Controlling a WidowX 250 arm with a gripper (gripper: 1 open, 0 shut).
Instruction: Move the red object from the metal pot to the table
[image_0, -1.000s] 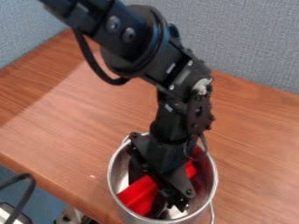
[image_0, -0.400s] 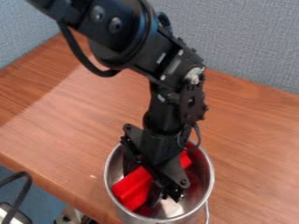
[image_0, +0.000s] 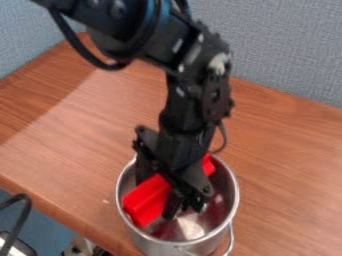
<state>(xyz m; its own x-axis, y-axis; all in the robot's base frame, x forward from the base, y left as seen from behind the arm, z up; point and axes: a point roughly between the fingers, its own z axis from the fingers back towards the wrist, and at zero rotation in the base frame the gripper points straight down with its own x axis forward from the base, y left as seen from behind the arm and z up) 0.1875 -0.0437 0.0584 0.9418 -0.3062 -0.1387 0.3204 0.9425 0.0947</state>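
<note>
1. While gripping the red object (image_0: 144, 200) around its middle, has raised it a little within the last second, with more red now showing near the left rim of the metal pot (image_0: 171, 247).
2. Tool (image_0: 183, 194): fingers closed down on the red object from both sides, with no looseness to be seen; exact finger contact partly hidden by dark linkages.
3. Red object: slanted across the mouth of the pot, near end by the left rim, far end toward the back. Not on the tabletop (image_0: 289, 150) yet. Cannot tell whether touching the rim.
4. Pot: shifted slightly left and up in view, probably dragged along by the lift. Cannot tell whether raised off the wood.
5. Meaning for the task: probably past grasping and into lifting, with carrying and setting down to come.
6. Next, best to lift straight up until well above the rim, then move sideways over open wood and lower gently.
7. Risk: catching an end on the rim, so tipping the pot or twisting the block loose.
</note>
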